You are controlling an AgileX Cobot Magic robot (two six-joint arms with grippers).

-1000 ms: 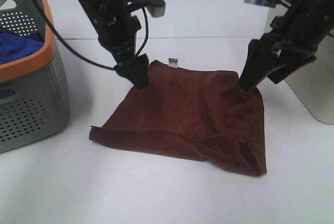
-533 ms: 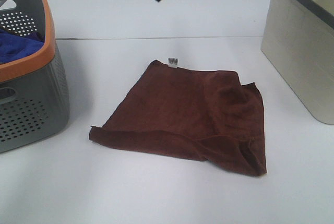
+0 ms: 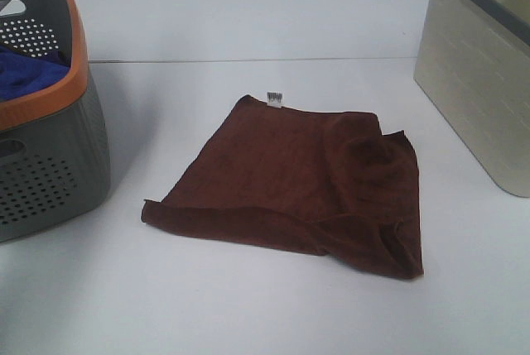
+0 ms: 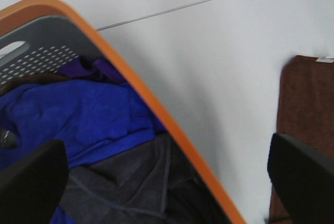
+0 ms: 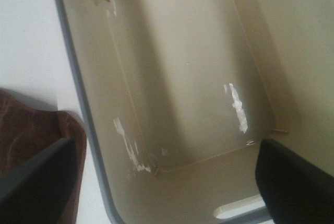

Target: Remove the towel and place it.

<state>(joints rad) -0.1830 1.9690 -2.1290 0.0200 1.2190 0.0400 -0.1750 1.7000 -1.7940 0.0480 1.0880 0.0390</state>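
Towel [image 3: 294, 181] flat, tag edge far, long axis left-right; both claws released.

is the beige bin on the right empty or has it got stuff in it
Empty. The right wrist view looks straight down into the beige bin and shows only its bare floor and walls. The towel lies outside it on the table.

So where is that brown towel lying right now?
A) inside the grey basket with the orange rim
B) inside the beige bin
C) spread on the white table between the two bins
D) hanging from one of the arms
C: the towel lies spread on the table, between the grey basket and the beige bin.
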